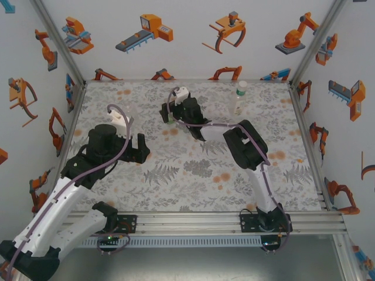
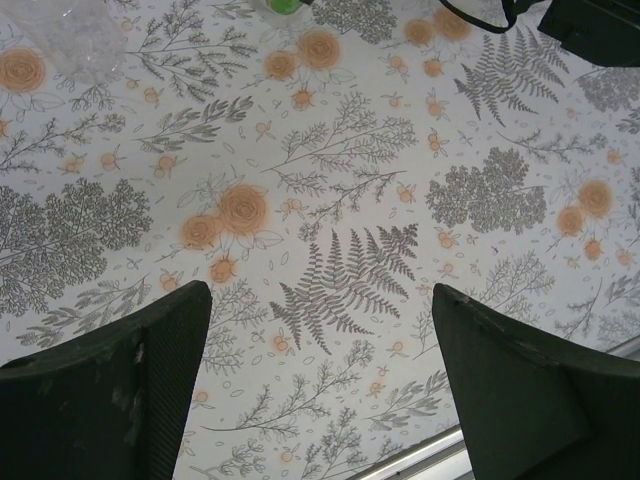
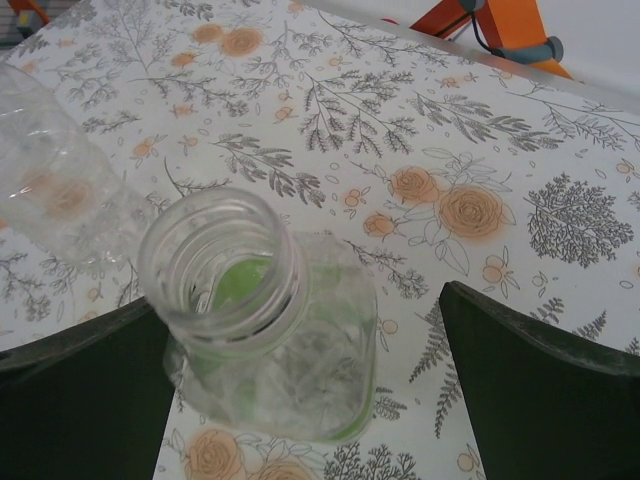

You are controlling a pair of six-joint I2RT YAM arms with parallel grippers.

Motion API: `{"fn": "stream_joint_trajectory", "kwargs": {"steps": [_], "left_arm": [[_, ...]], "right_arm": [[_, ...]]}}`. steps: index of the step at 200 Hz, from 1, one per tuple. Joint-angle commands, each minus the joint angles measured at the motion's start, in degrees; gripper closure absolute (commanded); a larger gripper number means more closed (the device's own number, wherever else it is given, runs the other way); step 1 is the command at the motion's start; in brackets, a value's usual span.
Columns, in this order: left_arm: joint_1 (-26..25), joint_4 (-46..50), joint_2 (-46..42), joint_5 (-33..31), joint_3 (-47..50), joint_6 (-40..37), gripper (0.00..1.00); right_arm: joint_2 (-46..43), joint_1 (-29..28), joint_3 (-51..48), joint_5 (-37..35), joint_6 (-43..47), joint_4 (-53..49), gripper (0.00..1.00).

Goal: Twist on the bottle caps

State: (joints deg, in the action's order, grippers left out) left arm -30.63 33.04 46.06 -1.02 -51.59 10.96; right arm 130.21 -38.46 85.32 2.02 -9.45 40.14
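A short clear bottle with a green tint (image 3: 300, 370) stands between the fingers of my right gripper (image 3: 300, 300), which is open. Its threaded neck (image 3: 222, 262) is uncapped. The left finger (image 3: 90, 390) is close against the bottle and the right finger (image 3: 540, 380) stands well apart. From above, this gripper (image 1: 168, 113) is at the far middle of the table, with a bit of green (image 1: 167, 119) beside it. Another clear bottle (image 3: 50, 180) is blurred to the left. The taller clear bottle (image 1: 240, 98) stands capped at the far right. My left gripper (image 2: 320, 290) hangs open over bare table.
The floral tablecloth (image 1: 193, 170) covers the table, walled on three sides. In the left wrist view a clear bottle (image 2: 70, 35) sits top left, a green object (image 2: 285, 5) at the top edge, and the right arm (image 2: 590, 25) at top right. A metal rail (image 1: 234, 219) runs along the near edge.
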Motion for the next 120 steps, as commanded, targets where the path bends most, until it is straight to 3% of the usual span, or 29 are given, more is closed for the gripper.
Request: {"fn": "stream_joint_trajectory", "kwargs": {"steps": [1,68,120], "left_arm": [[0.6,0.2,0.3,0.6,-1.3,-1.6,0.17],[1.2,0.2,0.4,1.4,-1.1,-1.1,0.16],[1.4,0.8,-0.5,1.4,-0.9,-1.2,0.16]], "right_arm": [[1.9,-0.2,3.8,0.3,-0.5,-0.9,0.07],[3.6,-0.2,6.3,0.9,-0.2,-3.2,0.22],[3.4,-0.2,6.3,2.0,-0.4,-4.0,0.4]]}}
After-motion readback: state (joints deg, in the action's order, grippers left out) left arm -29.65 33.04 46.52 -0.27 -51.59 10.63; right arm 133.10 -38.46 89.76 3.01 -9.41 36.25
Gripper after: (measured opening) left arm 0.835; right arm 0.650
